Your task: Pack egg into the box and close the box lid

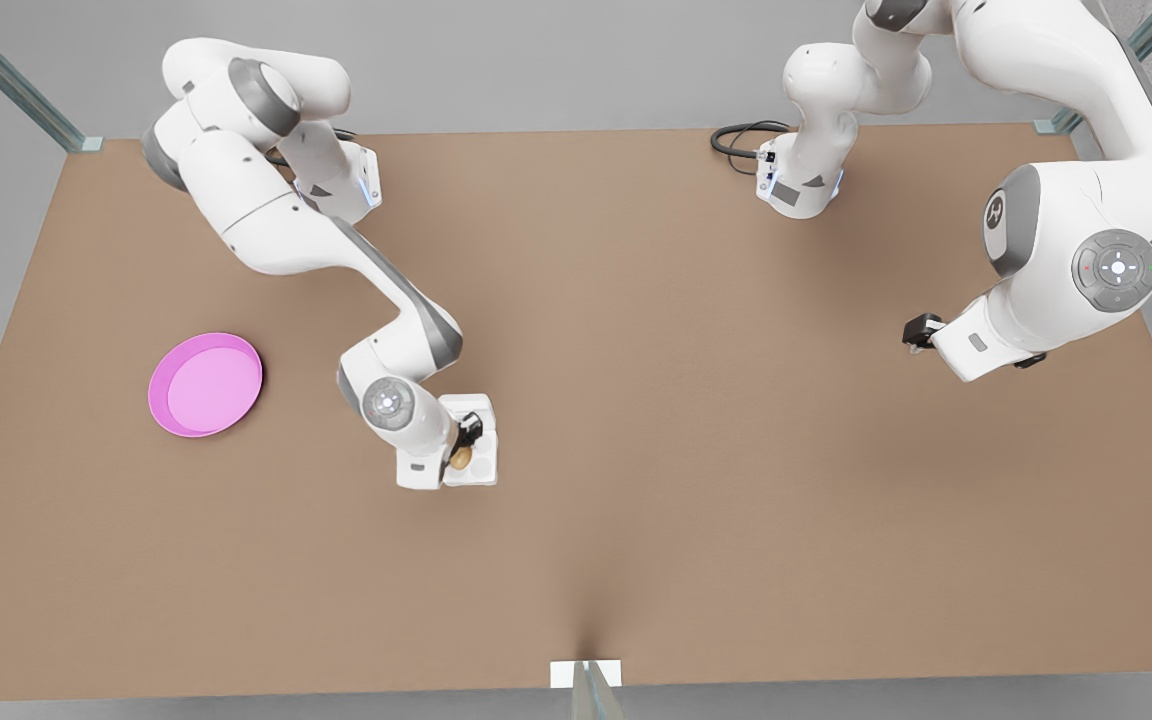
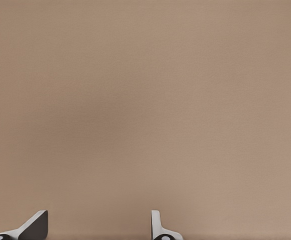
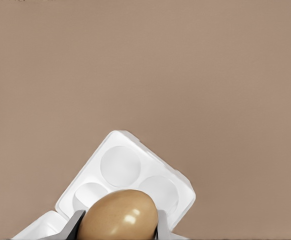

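Note:
The tan-brown egg (image 3: 118, 216) sits between the fingers of my right gripper (image 3: 118, 226), which is shut on it. Just beyond it lies the white four-cup box (image 3: 128, 172), its cups bare. A corner of the box lid (image 3: 38, 229) lies flat beside the tray. In the front view the right gripper (image 1: 464, 445) hangs over the box (image 1: 484, 432) with the egg (image 1: 460, 458) above a near cup; the arm hides the lid there. My left gripper (image 1: 921, 330) waits at the front view's right, open above bare table (image 2: 98, 227).
A round pink plate (image 1: 206, 385) lies on the brown table (image 1: 656, 420) towards the front view's left, well apart from the box. A black cable (image 1: 741, 135) curls by an arm base at the far edge.

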`<state>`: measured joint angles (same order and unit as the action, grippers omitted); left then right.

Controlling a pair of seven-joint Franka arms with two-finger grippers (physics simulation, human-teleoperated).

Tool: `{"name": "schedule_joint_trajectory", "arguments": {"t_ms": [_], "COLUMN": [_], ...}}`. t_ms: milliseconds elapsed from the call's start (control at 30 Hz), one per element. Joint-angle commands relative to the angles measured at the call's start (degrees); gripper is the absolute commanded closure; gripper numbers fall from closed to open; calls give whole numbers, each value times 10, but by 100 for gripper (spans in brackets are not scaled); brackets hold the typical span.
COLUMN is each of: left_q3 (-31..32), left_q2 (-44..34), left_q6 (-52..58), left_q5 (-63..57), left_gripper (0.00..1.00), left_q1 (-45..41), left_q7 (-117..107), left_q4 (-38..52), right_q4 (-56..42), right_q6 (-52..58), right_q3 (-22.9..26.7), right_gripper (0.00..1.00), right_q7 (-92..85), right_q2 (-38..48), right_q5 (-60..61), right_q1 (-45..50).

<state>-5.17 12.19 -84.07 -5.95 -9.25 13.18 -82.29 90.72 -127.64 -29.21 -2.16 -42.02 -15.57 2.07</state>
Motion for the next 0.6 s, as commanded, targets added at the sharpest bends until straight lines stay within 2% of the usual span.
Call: {"name": "schedule_joint_trajectory", "arguments": {"t_ms": [0,233,267,300,467,500,533,567], "left_q3": [0,0,0,0,-1,-1,-1,-1], "left_q2": [-1,0,0,0,0,0,0,0], "left_q6": [0,-1,-2,-4,-4,-4,-4,-4], "left_q5": [0,0,0,0,0,0,0,0], "left_gripper": [0,0,0,0,0,0,0,0], "left_q1": [0,0,0,0,1,1,1,1], "left_q7": [0,0,0,0,0,0,0,0], "left_q4": [0,0,0,0,0,1,1,1], "right_q4": [-4,25,24,23,13,-27,-73,-115], "right_q6": [20,19,19,18,13,14,20,62], "right_q3": [2,2,2,2,-3,-7,-32,-81], "right_gripper": [60,60,48,0,0,0,0,0], "right_q7": [378,404,404,413,405,367,314,222], "right_q2": [-4,-2,-2,-2,0,1,5,30], "right_q5": [-10,-14,-14,-14,-17,-17,-17,-14], "right_q1": [11,5,5,6,12,20,14,-33]}}
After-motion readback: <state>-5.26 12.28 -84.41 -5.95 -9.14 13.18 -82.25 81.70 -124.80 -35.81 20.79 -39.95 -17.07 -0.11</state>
